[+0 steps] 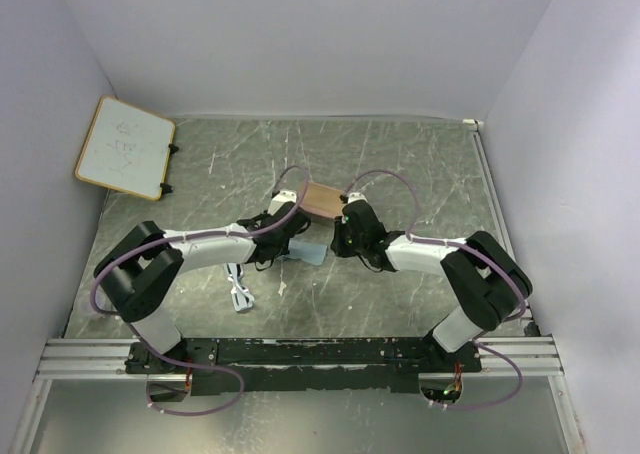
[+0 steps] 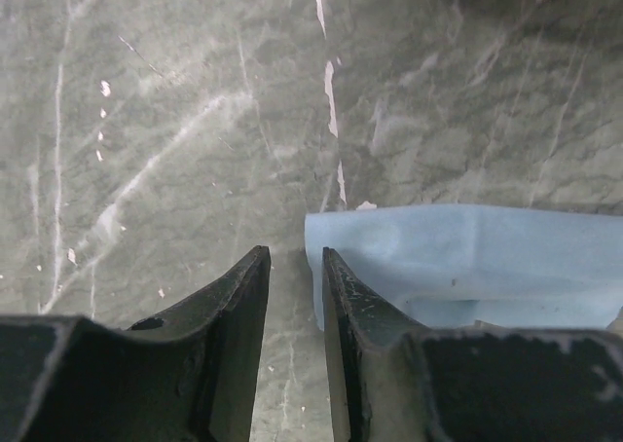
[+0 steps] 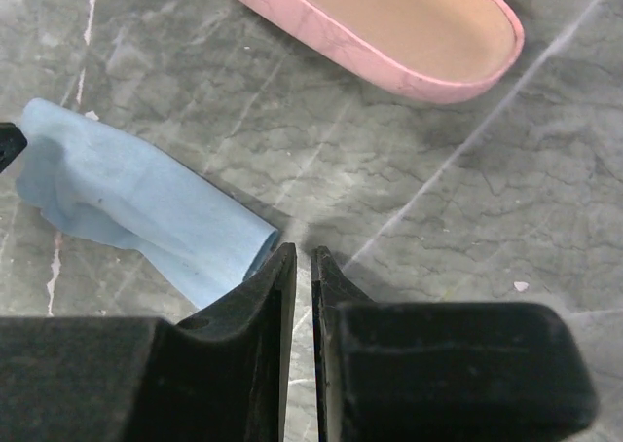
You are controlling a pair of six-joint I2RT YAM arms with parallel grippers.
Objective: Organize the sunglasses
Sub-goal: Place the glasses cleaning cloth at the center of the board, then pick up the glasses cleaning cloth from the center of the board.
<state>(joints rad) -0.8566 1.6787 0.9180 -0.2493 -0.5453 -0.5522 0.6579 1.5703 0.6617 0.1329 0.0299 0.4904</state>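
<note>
Right now both arms are reaching in over the middle of the grey marbled tabletop (image 1: 420, 164), meeting almost nose to nose.

The left pincer (image 2: 294, 257) is hovering low with its two dark fingers parted by a narrow gap. It is gripping nothing, and bare tabletop is showing through between them. A light blue cloth (image 2: 467, 257) is lying just beside it on the right, its edge passing behind the right finger (image 2: 341, 286); I cannot tell whether they are touching.

The right pincer (image 3: 303, 252) is sitting clenched, with only a thin slit showing between its fingers and nothing in it. From that side the cloth is lying just to its left, rumpled and folded. Beyond it, toward the far edge, the pink case (image 3: 409, 23) is lying open with its tan lining facing up.

The sunglasses (image 1: 240, 292), a little white-framed pair, are lying on the tabletop left of centre and toward the near edge. They are on the near side of the left arm, well apart from the case, and neither pincer is touching them.

A small whiteboard (image 1: 125, 146) is leaning in the far left corner.
</note>
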